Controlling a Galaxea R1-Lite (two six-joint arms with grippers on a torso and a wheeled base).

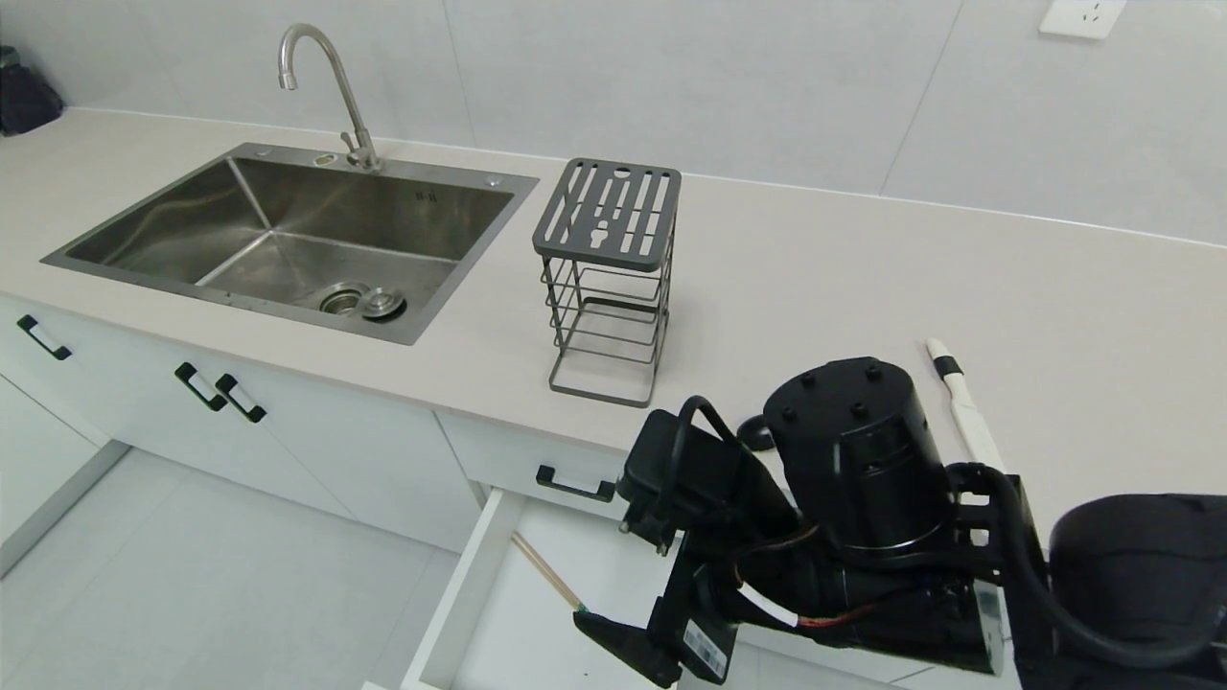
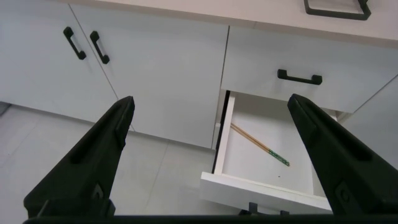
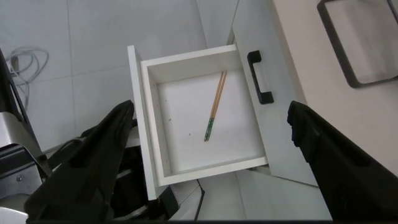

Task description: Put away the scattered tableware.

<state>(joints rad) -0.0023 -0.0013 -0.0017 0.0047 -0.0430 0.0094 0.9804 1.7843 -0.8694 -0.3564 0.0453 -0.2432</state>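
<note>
A stainless steel sink [image 1: 288, 240] is set into the left of the pale table [image 1: 815, 287], with a dark grey wire rack [image 1: 609, 278] beside it. Below, an open white drawer [image 1: 460, 594] holds wooden green-tipped chopsticks [image 3: 214, 106]. A white, black-banded utensil [image 1: 963, 402] lies on the table's right. The left claw [image 2: 211, 102] and right claw [image 3: 211, 107] gape wide, empty.

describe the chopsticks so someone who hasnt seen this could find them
Below the counter, right of the sink, one white drawer stands pulled open. The chopsticks lie on its floor: a thin wooden pair with green tips, unlike the white, black-banded utensil up on the counter.
</note>
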